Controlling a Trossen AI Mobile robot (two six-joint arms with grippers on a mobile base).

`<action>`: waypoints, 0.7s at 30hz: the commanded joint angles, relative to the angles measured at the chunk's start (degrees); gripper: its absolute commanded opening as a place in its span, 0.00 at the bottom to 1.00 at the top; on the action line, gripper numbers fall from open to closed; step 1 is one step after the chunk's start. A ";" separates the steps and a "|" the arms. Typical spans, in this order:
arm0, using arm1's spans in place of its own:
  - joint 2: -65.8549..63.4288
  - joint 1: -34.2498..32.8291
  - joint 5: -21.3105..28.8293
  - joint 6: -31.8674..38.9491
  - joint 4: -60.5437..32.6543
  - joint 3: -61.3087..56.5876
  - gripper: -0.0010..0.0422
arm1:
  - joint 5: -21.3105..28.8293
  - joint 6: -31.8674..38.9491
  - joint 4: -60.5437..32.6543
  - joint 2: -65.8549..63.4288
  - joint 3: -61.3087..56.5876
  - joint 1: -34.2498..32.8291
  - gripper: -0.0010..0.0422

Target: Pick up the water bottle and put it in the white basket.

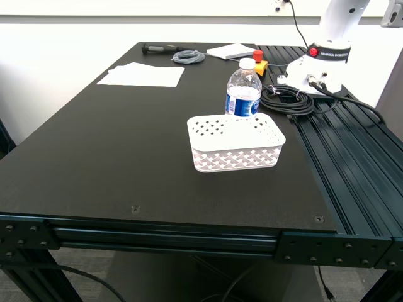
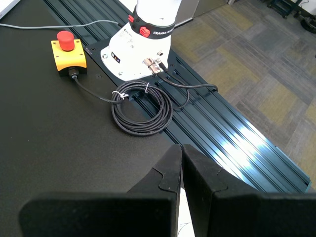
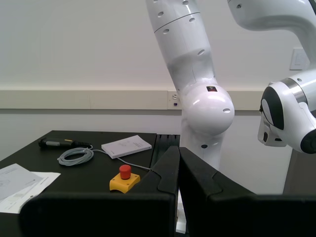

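The water bottle (image 1: 243, 88), clear with a white cap and a blue-and-white label, stands upright at the far side of the white basket (image 1: 235, 157) near the table's middle in the exterior view. Its base is hidden by the basket's rim, so I cannot tell whether it stands inside the basket or just behind it. My first gripper (image 2: 181, 147) is shut and empty, above the table's edge near a coiled cable. My second gripper (image 3: 178, 149) is shut and empty, held high. Neither gripper shows in the exterior view. The bottle shows in neither wrist view, the basket only as a sliver between the fingers in the first.
A white robot arm's base (image 1: 318, 60) stands at the back on the exterior view's right, with a coiled black cable (image 1: 286, 99) and a yellow box with a red button (image 1: 257, 63) beside it. Papers (image 1: 141, 74), a booklet (image 1: 230, 51) and a grey cable (image 1: 188, 56) lie at the back.
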 commanded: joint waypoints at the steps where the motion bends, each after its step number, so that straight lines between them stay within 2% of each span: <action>1: -0.02 0.00 0.02 0.00 0.17 0.04 0.02 | 0.20 0.11 -0.02 0.04 0.09 -0.02 0.02; 21: -0.02 -0.02 0.02 -0.02 0.17 0.04 0.02 | 0.20 0.55 0.00 0.04 0.09 0.00 0.02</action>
